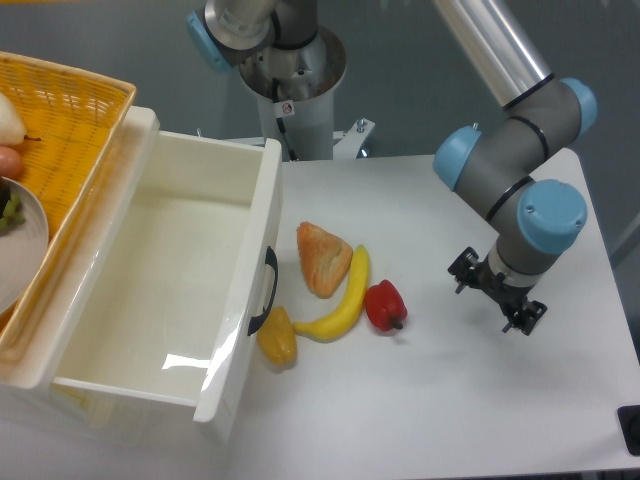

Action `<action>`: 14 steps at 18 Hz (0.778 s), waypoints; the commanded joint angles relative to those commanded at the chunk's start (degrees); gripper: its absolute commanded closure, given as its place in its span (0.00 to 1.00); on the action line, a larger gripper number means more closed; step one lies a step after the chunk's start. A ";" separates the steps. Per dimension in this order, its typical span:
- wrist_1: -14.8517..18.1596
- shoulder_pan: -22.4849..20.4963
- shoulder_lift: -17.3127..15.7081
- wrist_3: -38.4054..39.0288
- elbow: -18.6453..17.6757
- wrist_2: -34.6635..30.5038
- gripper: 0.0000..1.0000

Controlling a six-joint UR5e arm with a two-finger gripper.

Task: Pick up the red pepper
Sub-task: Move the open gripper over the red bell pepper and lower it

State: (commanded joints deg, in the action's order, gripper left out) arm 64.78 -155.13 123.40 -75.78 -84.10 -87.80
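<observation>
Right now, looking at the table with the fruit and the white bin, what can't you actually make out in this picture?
- Woven yellow basket: cut off by the left edge, so its contents show only partly.
- Black object: cut off at the right edge; unidentifiable.
</observation>
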 joint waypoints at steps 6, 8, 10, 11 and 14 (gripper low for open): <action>-0.88 -0.18 -5.09 13.52 -5.18 0.09 0.00; -0.88 0.00 -6.33 19.32 -7.56 0.09 0.00; -0.89 0.61 -6.60 25.39 -8.79 0.17 0.00; -0.62 0.96 -6.60 28.72 -9.06 0.26 0.00; -0.53 1.49 -6.60 37.35 -10.82 1.49 0.00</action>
State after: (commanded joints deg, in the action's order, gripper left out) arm 64.25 -153.63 116.81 -38.43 -94.92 -86.31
